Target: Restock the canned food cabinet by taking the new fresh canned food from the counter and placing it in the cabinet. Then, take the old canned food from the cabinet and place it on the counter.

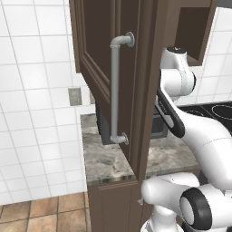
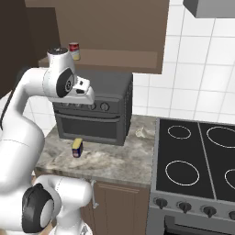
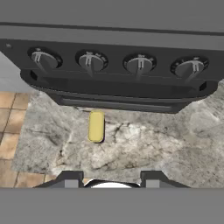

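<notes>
Fingers apart above upright yellow-topped can.

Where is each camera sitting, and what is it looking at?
Left base view: behind the arm's left, facing the open cabinet door; white arm at right.
Right base view: behind its right, facing toaster oven, stove; arm at left.
Hand view: on the hand, looking down; fingertips at the bottom.
Shared: yellow can on the counter.
</notes>
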